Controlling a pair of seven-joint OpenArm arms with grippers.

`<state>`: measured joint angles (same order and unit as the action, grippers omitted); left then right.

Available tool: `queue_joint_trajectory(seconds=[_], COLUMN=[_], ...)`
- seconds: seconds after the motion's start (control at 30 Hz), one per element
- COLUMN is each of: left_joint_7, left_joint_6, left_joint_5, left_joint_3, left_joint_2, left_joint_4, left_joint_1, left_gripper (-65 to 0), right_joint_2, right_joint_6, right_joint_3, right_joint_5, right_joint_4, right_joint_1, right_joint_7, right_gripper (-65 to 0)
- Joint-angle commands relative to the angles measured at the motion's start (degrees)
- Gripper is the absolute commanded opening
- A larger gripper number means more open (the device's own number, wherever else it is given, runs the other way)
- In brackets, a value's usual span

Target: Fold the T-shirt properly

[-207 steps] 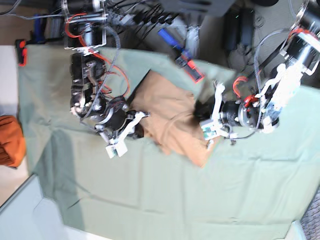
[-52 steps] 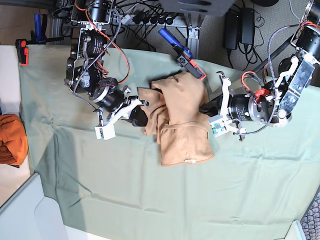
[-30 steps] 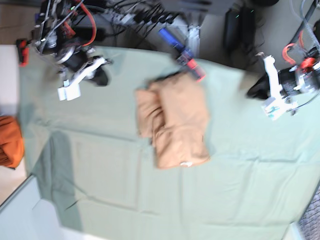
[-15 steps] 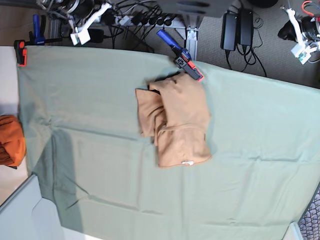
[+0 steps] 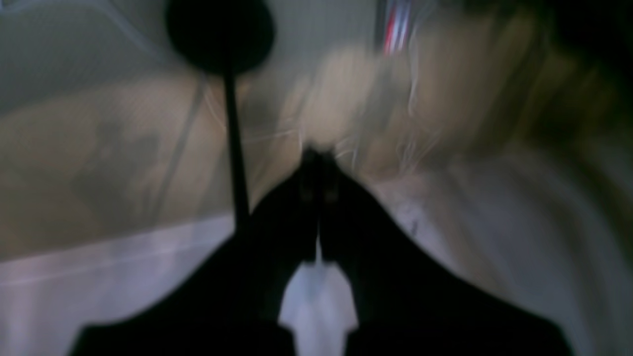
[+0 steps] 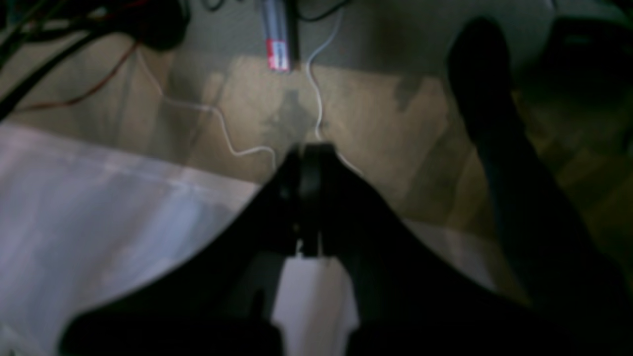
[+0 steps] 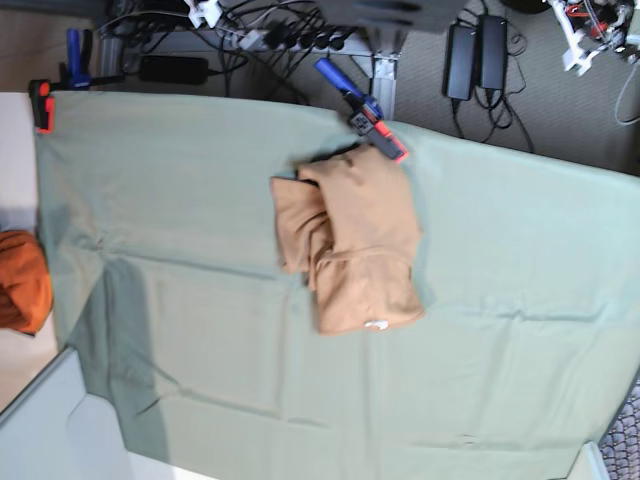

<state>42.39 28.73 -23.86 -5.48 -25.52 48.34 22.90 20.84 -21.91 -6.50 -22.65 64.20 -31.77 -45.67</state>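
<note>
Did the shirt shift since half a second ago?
No. The shirt lies the same against the clamp and the green sheet.

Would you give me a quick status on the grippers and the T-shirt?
Left gripper shut, empty. Right gripper shut, empty. T-shirt folded in a bundle on the green sheet, untouched. Nothing on top of it.

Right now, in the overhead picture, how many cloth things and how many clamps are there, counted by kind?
Folded tan T-shirt: 1
Green sheet over the table: 1
Orange cloth bundle at the left edge: 1
Clamps on the far edge: 3, a blue and red one near the shirt, a red one, a blue one
Total: 6
</note>
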Motion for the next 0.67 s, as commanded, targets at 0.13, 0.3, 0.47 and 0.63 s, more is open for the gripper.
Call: queue_joint_trajectory(seconds=[0.13,0.3,0.47,0.63], left_joint_7=[-1.5,-8.8,-9.2,-12.3], left_joint_6=[-1.4,-6.6,-7.1,-6.8], left_joint_5=[5.0,6.5,6.5,6.6], left_joint_3=[-6.0,-13.1,-17.7,-18.2], left_joint_2=[2.9,5.1,7.7,8.4], left_joint_4=[-12.4,-20.0,-21.7,-21.6], left_joint_1=[-11.9,-20.2,-22.1,-21.9], left_gripper=[-65.0,-65.0,-65.0,-65.0], right_joint_2=[0.9,0.3,-0.1,-0.2], right_joint_6=[2.2,2.4,2.4,2.4], right_joint_3=[4.6,6.4,6.4,6.4], right_joint_5=[-0.2,1.2,2.8,2.7], right_joint_4=[-12.5,-21.2,-23.2,-23.0], right_joint_1=[9.3,16.8,19.8,19.8], right_joint_7=[0.3,-0.4,-0.6,2.0], right_gripper=[-65.0,-65.0,-65.0,-65.0])
